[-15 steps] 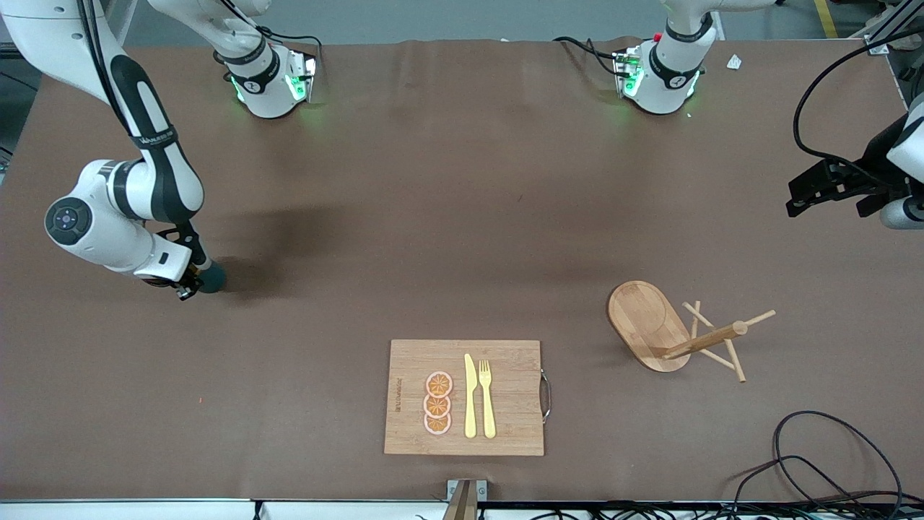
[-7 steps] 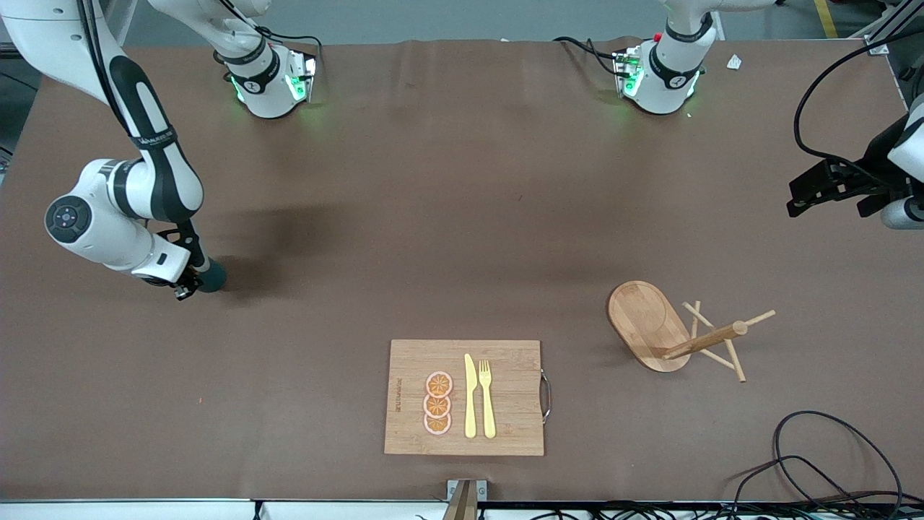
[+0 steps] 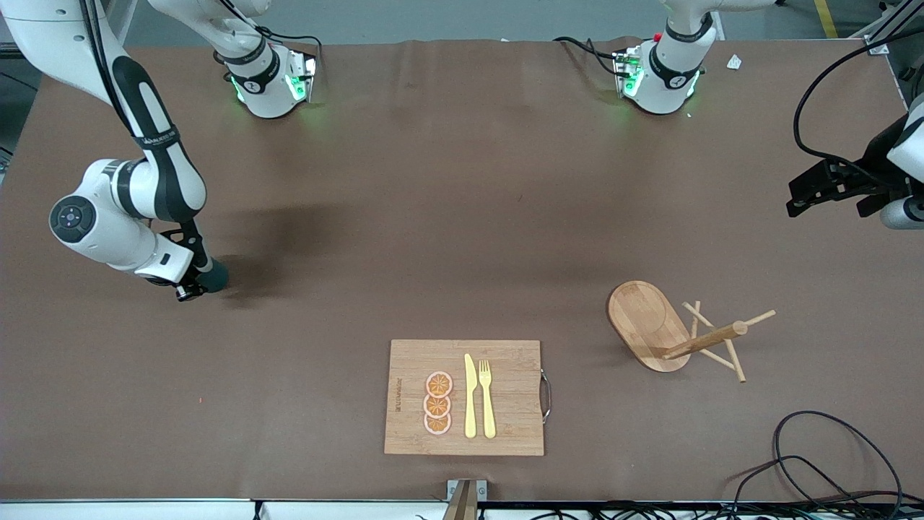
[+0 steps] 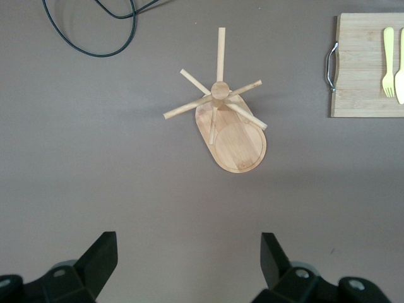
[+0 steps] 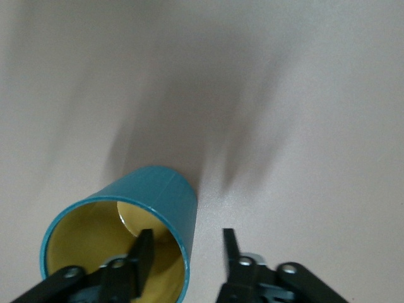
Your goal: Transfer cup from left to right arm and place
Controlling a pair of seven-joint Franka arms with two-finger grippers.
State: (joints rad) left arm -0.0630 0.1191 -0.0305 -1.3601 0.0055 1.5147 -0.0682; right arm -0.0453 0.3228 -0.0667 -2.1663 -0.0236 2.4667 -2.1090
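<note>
Teal cup (image 5: 129, 230) upright on table, mouth up, right claw (image 5: 186, 255) spread astride its rim, left claw (image 4: 186, 262) spread, waiting

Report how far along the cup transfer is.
Looks done: the grasp. The cup is at the right arm's end of the table, and the left gripper waits open and empty at the left arm's end. In hand: placing. The right gripper is open astride the cup's wall, one finger inside; the cup appears set down. Left: lifting the right gripper clear.
</note>
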